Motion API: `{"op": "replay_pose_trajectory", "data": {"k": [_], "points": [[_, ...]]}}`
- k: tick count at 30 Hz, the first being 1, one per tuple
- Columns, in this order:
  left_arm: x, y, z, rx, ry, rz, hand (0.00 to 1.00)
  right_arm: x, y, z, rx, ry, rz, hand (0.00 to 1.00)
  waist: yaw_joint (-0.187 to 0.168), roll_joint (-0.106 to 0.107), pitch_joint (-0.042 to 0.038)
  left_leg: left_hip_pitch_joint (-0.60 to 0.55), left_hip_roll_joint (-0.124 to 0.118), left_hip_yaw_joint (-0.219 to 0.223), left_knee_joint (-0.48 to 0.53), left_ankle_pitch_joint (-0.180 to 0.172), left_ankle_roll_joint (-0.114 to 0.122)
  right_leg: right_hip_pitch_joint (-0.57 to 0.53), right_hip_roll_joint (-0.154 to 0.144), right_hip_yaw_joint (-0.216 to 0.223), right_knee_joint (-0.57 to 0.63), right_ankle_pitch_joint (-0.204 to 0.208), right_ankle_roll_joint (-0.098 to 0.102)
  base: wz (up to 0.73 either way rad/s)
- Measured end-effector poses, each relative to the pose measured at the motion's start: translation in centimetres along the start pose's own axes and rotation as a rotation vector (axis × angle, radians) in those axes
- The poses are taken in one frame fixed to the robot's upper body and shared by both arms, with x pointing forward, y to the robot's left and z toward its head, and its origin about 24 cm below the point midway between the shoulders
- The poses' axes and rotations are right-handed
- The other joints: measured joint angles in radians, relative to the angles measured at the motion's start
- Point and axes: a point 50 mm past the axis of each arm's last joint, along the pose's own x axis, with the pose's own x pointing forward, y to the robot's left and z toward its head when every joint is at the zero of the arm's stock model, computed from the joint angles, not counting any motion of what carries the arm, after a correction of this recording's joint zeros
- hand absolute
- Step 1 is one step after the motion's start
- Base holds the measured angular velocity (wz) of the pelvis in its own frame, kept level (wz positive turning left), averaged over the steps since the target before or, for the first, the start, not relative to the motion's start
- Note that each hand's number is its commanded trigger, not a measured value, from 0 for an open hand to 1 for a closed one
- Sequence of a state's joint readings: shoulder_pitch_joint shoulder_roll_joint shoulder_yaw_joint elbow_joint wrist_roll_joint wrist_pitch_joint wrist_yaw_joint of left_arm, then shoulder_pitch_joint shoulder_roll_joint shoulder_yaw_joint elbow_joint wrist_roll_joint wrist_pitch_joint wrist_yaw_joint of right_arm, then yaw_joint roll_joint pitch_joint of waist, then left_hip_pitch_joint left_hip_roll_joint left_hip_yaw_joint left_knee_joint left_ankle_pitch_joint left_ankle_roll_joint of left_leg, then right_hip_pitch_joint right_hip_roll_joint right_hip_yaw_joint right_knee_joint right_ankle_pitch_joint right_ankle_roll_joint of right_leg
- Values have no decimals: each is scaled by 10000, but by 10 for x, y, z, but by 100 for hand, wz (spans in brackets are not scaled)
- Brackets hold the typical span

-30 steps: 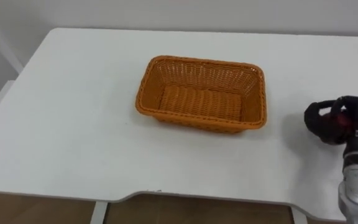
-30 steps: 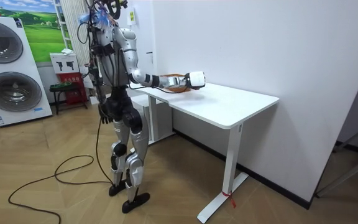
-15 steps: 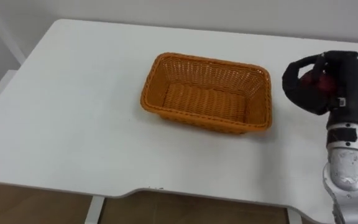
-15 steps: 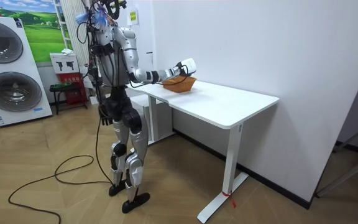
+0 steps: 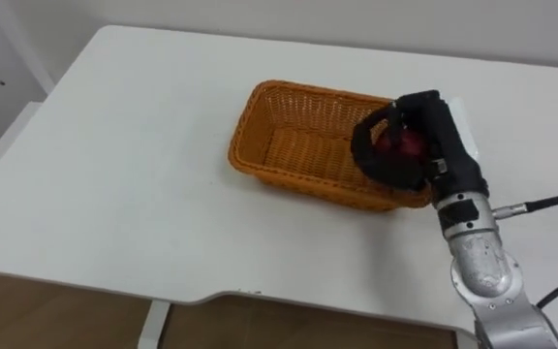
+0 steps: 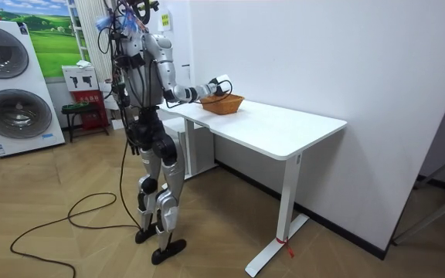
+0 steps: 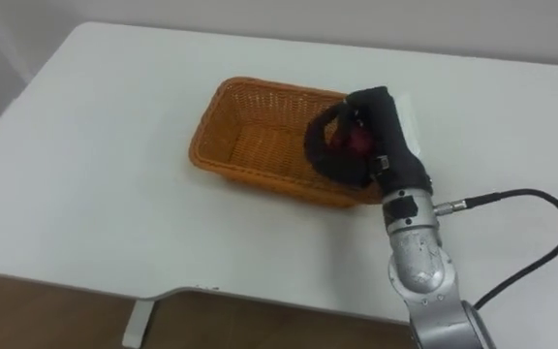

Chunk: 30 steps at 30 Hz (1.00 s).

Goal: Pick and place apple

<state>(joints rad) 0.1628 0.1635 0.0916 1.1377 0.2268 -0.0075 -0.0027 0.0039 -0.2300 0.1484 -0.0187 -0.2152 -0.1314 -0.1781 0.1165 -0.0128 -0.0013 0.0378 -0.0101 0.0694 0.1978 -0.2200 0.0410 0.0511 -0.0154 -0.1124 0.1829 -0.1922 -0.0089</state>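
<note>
Right hand over right end of orange basket on white table, fingers curled round red apple.

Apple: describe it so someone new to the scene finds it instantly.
On the white table stands an orange wicker basket. At the basket's right end the robot's right hand is curled round the apple. It is the only dark red, round thing there, showing between the black fingers.
</note>
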Motion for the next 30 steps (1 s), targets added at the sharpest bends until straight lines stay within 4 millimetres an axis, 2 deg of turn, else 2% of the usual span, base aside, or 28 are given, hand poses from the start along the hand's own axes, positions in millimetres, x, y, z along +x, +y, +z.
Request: {"op": "replay_pose_trajectory", "data": {"k": [8,20,25,28,30], "points": [[1,1,5,-60,-110,27,0,13,4,15,-367,-713,247,0,47,-159,45,-93,-14,-185,56,8,-3,7,-23,-217,-14,1,1,7],[1,1,5,-879,-101,166,0,14,-1,13,69,-586,-11,0,-45,-163,46,-133,-27,-234,47,8,-3,44,-26,-274,-117,9,-1,1],[0,1,1,-1053,19,143,0,15,-19,10,143,-450,-905,0,-73,-159,41,-126,-30,-211,1,9,-2,22,-29,-270,-139,12,5,0],[-1,4,-8,-1308,232,304,0,15,-45,8,-90,-425,-2282,0,-158,-176,28,-88,-29,-177,-27,9,-2,46,-26,-276,-149,12,5,2],[-4,6,-21,-1546,497,421,0,12,-74,5,236,-384,-3819,0,-392,-173,23,-79,-33,-207,-22,9,-2,73,-17,-255,-156,20,16,5]]}}
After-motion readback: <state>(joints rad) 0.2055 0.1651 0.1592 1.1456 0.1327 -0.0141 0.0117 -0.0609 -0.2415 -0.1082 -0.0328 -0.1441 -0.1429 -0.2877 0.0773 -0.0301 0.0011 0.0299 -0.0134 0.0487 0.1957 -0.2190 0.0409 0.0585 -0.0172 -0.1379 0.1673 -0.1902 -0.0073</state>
